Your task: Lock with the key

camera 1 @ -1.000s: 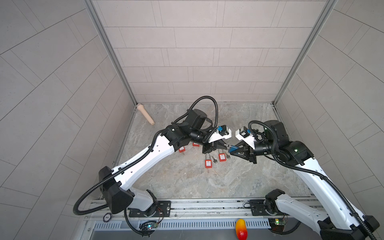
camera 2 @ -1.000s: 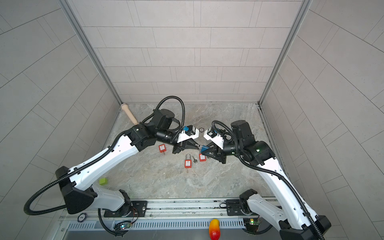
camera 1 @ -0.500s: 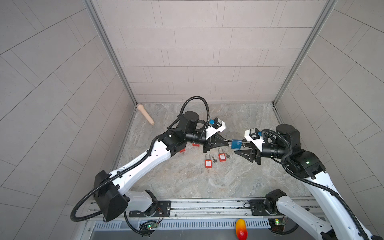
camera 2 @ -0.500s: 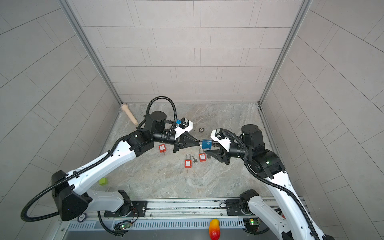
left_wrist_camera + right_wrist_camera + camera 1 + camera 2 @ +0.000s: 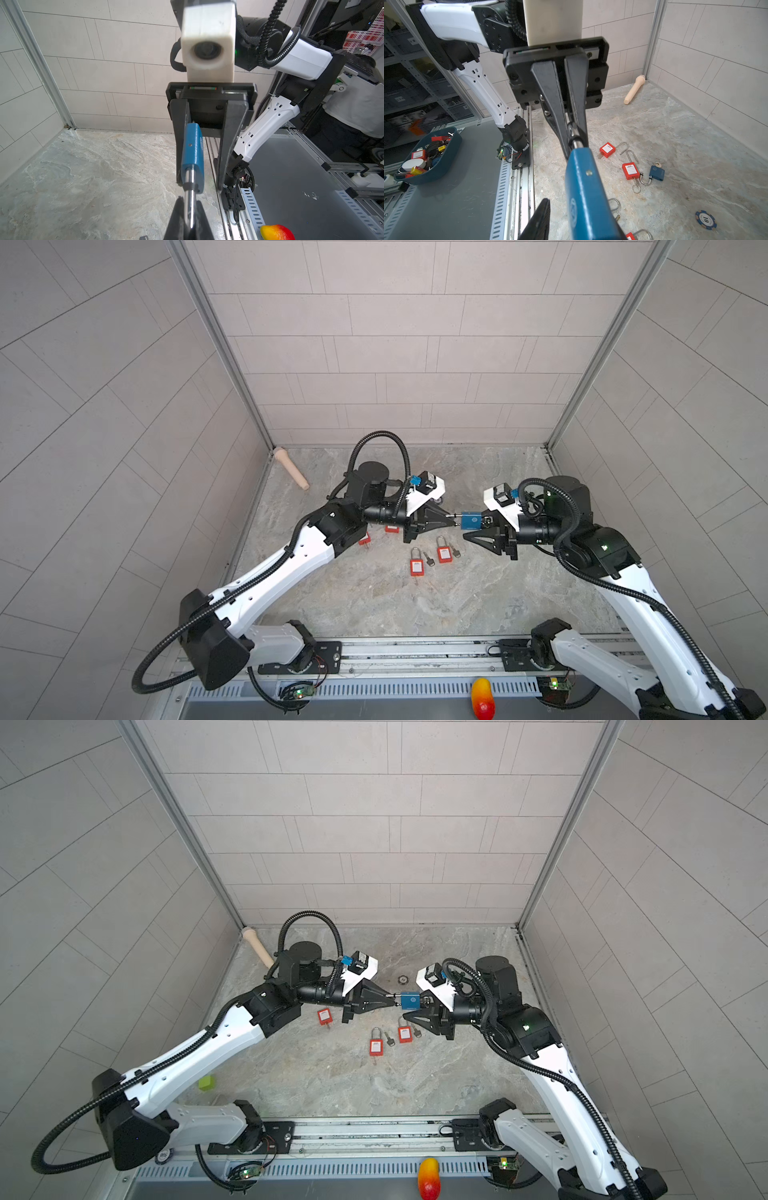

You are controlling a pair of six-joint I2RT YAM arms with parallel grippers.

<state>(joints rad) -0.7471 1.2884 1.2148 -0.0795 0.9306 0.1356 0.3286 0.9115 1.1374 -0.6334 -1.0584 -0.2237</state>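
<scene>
A blue padlock (image 5: 470, 521) (image 5: 410, 1001) hangs level in the air between both arms. My left gripper (image 5: 455, 524) (image 5: 190, 201) is shut on its steel shackle (image 5: 190, 187). My right gripper (image 5: 471, 529) (image 5: 199, 186) (image 5: 577, 205) is open around the lock's body (image 5: 583, 187). One finger lies against the body and the other finger (image 5: 544, 216) stands clear of it. Something small and dark (image 5: 487, 521) sticks out of the lock's bottom end; I cannot tell whether it is the key. Loose keys (image 5: 429, 559) lie beside red padlocks below.
Two red padlocks (image 5: 417, 567) (image 5: 444, 554) lie under the grippers and more (image 5: 365, 540) under the left arm. A second blue padlock (image 5: 656, 173), a poker chip (image 5: 402, 979), a wooden peg (image 5: 292, 470) and a green cube (image 5: 207, 1083) rest on the stone floor. Walls close three sides.
The meeting point of the grippers has shifted a little up in the picture, still just above the red padlocks. The right arm has drawn back, and its jaws have spread from a tighter hold.
</scene>
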